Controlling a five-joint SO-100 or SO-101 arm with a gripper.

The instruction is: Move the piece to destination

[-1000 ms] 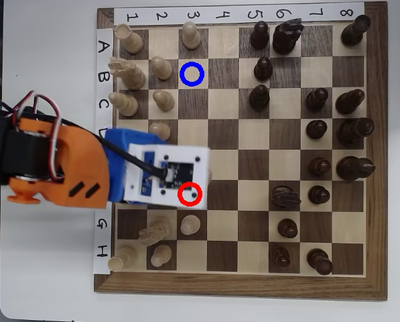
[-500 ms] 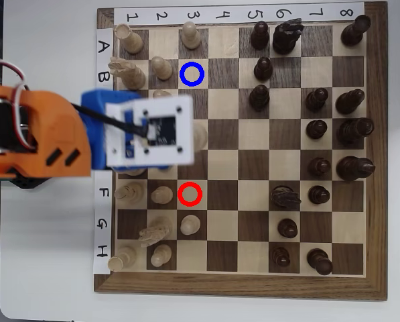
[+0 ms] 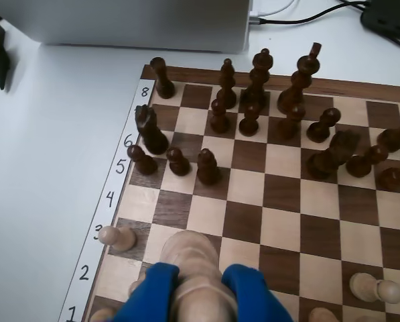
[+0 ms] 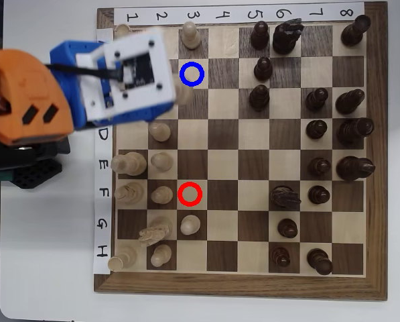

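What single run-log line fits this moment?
gripper: shut on piece | carried, beside blue-ringed destination | not yet set down

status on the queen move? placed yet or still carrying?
Picked up: the wrist view shows the claw shut on the pale queen, blue fingers on either side. In hand: overhead, the arm sits just left of the blue-ringed square. Left: that square is bare, so lowering and release remain. The red-ringed square is empty.
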